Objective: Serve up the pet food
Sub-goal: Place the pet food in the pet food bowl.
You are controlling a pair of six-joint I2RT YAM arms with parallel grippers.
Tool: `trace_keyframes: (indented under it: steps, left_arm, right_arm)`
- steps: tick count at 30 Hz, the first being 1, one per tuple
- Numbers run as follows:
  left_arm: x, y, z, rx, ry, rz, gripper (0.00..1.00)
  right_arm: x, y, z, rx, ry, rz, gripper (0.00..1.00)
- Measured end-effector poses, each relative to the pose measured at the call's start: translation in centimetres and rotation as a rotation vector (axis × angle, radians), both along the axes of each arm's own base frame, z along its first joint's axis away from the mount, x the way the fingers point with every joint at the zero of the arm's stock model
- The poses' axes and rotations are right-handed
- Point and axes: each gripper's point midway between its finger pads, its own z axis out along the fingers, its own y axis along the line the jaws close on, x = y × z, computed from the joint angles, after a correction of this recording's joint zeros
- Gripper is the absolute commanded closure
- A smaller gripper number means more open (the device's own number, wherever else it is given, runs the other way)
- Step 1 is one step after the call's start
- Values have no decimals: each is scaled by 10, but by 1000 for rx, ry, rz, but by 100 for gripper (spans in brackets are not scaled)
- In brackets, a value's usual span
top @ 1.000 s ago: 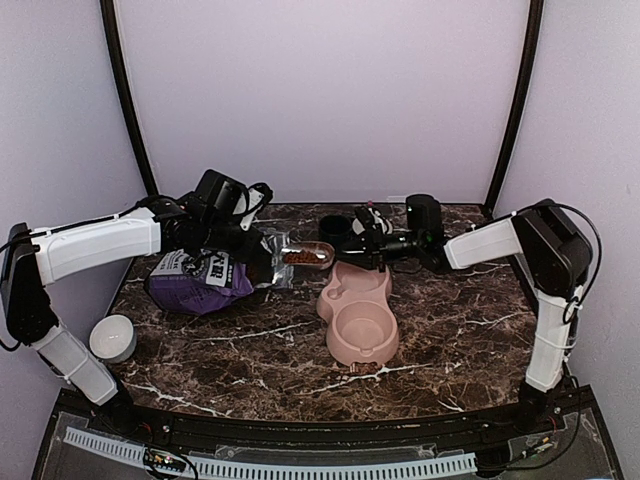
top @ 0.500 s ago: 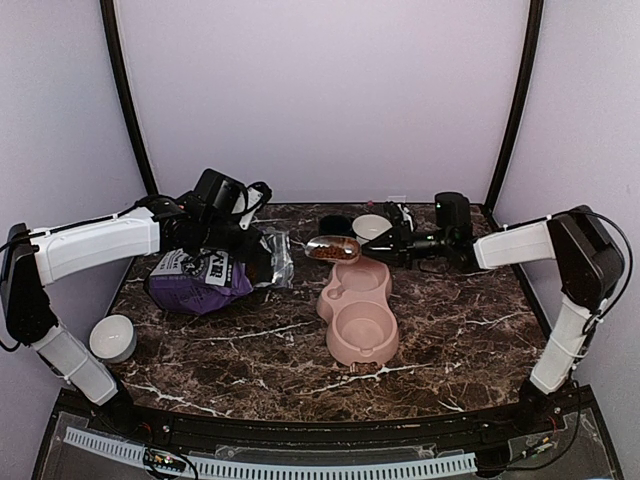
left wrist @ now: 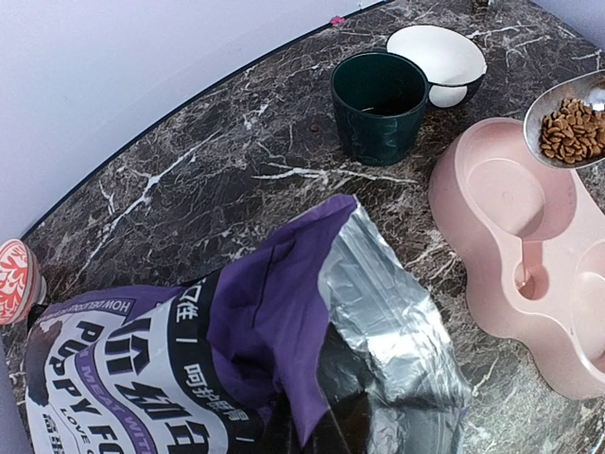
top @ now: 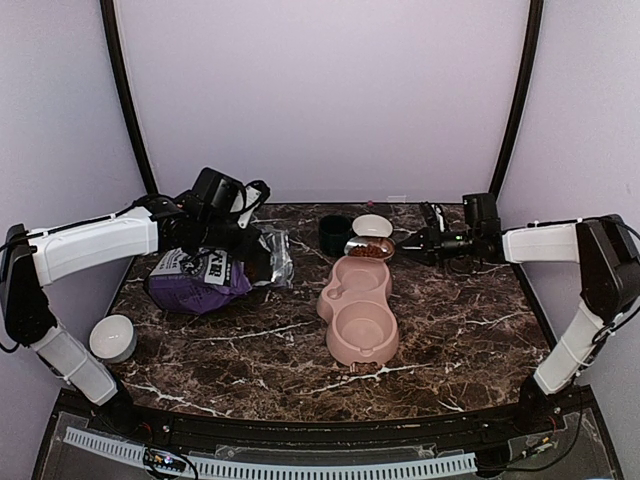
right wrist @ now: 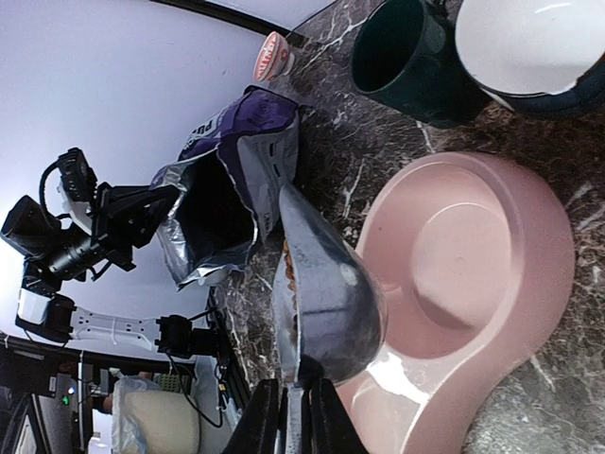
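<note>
The pet food [top: 369,250] is a small heap of reddish-brown kibble in a round metal scoop [top: 370,247]. My right gripper [top: 408,247] is shut on the scoop's handle and holds it level just over the far rim of the pink double bowl [top: 350,335]. In the right wrist view the scoop [right wrist: 331,284] shows from below, with my gripper [right wrist: 295,416] clamped on its stem. Both wells of the pink bowl [right wrist: 529,284] look bare. My left gripper [top: 262,262] is shut on the open mouth of the purple food bag [top: 195,280]. Its dark fingertips show at the bottom of the left wrist view.
A dark green cup [top: 335,233] and a white dish [top: 372,225] stand right behind the pink bowl, close to the scoop. A small white bowl [top: 112,338] sits at the table's near left edge. A red-and-white round object [left wrist: 14,279] lies beyond the bag.
The right arm has drawn the filled scoop out of the bag's mouth and carried it rightward to the far end of the pink bowl. The left arm and bag have stayed put.
</note>
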Motion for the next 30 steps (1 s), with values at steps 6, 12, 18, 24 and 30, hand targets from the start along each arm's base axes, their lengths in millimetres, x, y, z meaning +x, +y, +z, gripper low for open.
trace_keyframes:
  steps: [6,12,18,24,30]
  left_arm:
    - [1,1,1,-2,-1,3,100]
    - [1,1,1,-2,-2,3,100]
    - [1,1,1,-2,-1,3,100]
    - [1,1,1,-2,-1,3,100]
    - [1,1,1,-2,-2,3,100]
  right_arm:
    - [0,-12,-17,-99,9,-29,100]
    - [2,-17,-21,-168,2,-33,100]
    - [4,-21,-22,-228,-13,-34,100]
    - [6,-24,-20,-265,-28,-34,100]
    - [4,-27,-24,-287,-19,-30,100]
